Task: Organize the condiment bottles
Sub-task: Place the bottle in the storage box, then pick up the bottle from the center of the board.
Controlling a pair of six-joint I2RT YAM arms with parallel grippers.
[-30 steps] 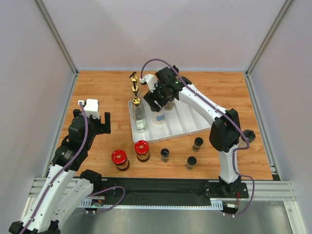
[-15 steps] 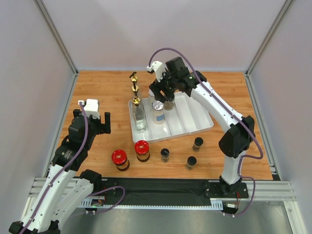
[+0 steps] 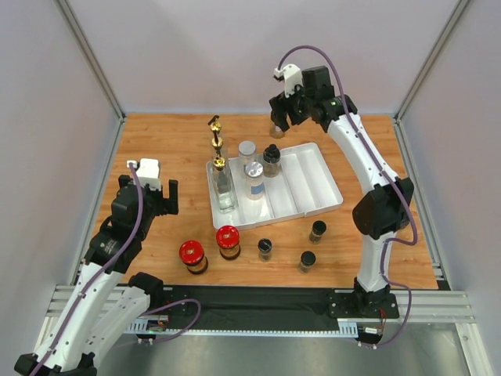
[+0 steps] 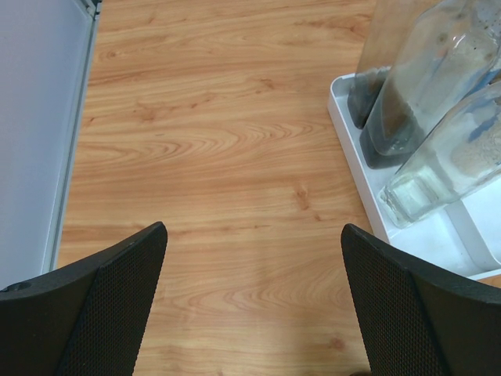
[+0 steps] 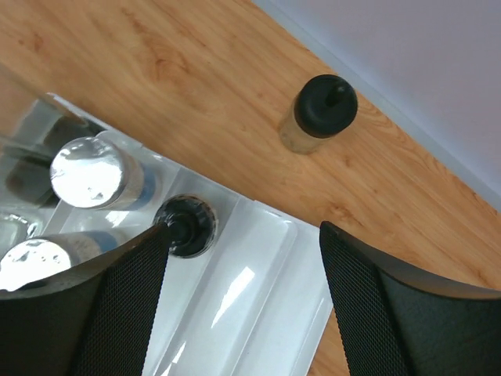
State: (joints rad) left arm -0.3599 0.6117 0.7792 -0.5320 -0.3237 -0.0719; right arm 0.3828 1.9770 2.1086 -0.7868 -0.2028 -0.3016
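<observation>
In tray: gold-spouted bottles (image 3: 224, 188), silver-lidded jars (image 3: 254, 171) and one black-capped jar (image 3: 272, 157) are standing in the white tray (image 3: 309, 176), in its left lanes.
On table (image 3: 156, 141): red-lidded jars (image 3: 228, 237) and small black-capped jars (image 3: 307, 259) are sitting in front of the tray.
Right claw (image 5: 243, 235): hovering spread and empty near the far black-capped bottle (image 5: 317, 110).
Left claw (image 4: 252, 235): gaping wide over the table.

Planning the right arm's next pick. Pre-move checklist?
1. Right gripper open and empty: ok.
2. Left gripper open, empty, off to the side of the tray: ok.
3. Back bottle upright, nothing touching it: ok.
4. Right gripper centred over the back bottle: not ok; in the right wrist view the bottle sits off-centre, beyond the fingers.
5. Tray has a bare lane on its right side: ok.
6. Front items sorted: not ok; two red-lidded jars and three black-capped jars stand outside the tray.
</observation>
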